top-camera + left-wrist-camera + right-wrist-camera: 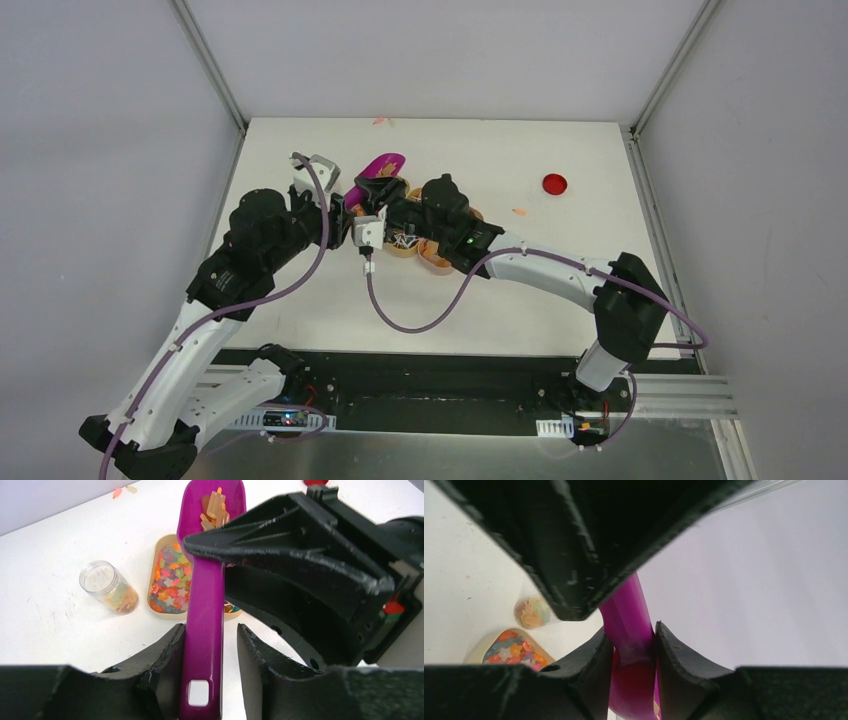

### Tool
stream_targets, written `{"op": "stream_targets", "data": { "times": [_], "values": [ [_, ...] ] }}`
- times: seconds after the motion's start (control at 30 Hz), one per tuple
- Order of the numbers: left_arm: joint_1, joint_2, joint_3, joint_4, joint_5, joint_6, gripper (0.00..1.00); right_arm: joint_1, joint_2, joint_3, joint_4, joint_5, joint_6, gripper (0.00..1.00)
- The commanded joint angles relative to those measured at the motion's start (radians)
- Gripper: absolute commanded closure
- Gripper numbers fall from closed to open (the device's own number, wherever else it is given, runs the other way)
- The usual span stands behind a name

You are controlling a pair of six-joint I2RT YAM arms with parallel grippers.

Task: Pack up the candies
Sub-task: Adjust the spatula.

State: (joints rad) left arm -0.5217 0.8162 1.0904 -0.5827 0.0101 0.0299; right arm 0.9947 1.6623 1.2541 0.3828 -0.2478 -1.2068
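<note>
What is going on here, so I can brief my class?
Both arms meet at the magenta scoop, loaded with orange-yellow gummies. The right gripper is clamped on its neck; the left gripper flanks the handle with a gap showing on one side. Below sit a tray of mixed candies and a small clear jar holding a few.

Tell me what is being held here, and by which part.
The right gripper clamps the magenta scoop at its handle near the bowl; the left gripper straddles the handle end, grip unclear.
</note>
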Motion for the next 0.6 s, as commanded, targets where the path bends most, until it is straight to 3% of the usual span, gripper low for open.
{"op": "stream_targets", "data": {
  "times": [0.0, 0.57],
  "values": [
    [0.002, -0.059, -0.061, 0.097, 0.010, -0.027, 0.58, -0.002, -0.015, 0.068, 0.015, 0.009, 0.030, 1.00],
    [0.002, -0.144, -0.178, 0.250, -0.023, -0.091, 0.57, -0.001, 0.004, 0.101, -0.026, 0.023, 0.061, 1.00]
  ]
}}
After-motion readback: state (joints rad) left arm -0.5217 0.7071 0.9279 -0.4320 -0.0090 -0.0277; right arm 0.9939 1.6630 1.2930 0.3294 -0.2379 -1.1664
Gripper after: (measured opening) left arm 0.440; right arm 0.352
